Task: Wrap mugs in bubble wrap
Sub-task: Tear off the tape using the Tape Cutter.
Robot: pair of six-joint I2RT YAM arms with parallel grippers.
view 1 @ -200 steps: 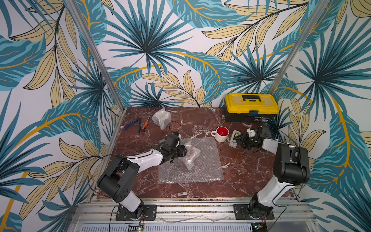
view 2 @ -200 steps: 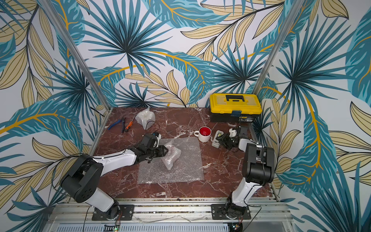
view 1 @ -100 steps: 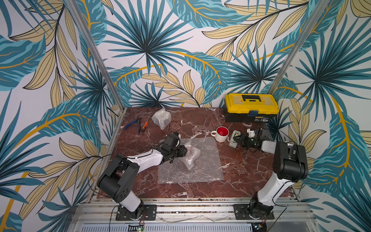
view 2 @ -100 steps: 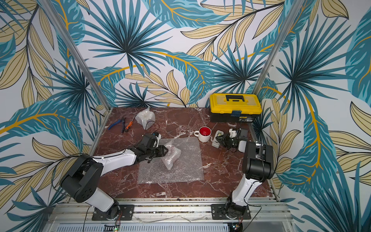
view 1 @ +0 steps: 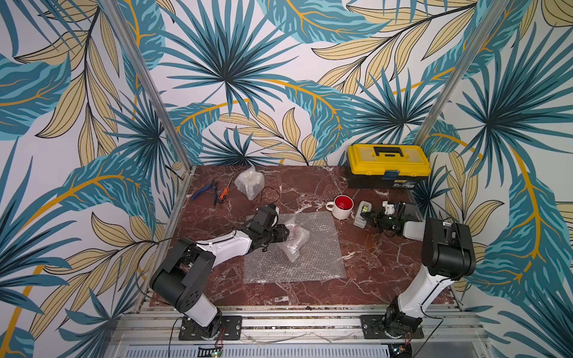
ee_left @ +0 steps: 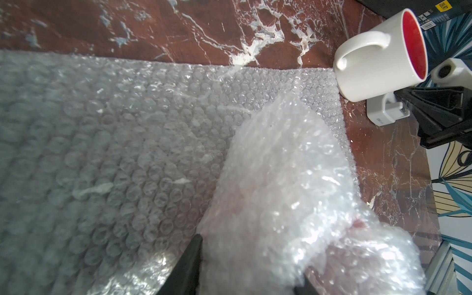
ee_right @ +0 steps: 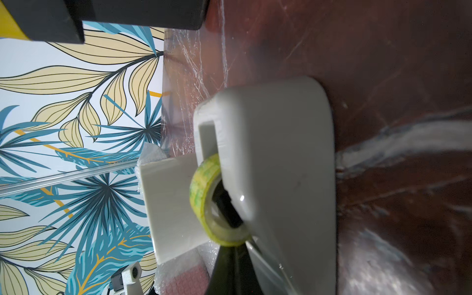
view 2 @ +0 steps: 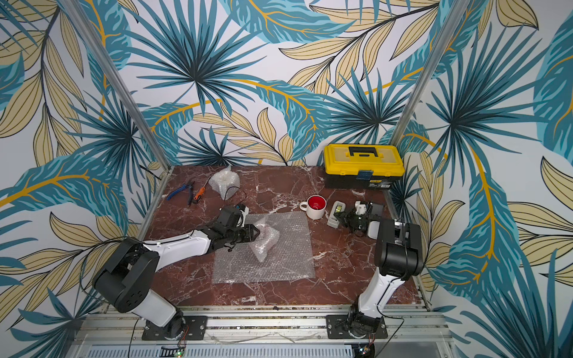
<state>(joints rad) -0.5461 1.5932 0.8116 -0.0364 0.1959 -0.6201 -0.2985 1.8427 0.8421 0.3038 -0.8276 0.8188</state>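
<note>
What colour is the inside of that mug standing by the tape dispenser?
Red inside, white outside; the mug shows best in the left wrist view.

Bare counter (view 1: 310, 294) is lying open along the lower middle of the frame, below the bubble wrap sheet (view 1: 313, 263). A crumpled bundle (view 1: 296, 243) is humping up at the sheet's centre, with the left arm (view 1: 223, 245) stretching in across its left edge. At right, the white mug (view 1: 341, 207), tape dispenser (view 1: 359, 215) and right arm (view 1: 412, 229) are crowding together; the toolbox (view 1: 387, 165) is filling the upper right corner.
</note>
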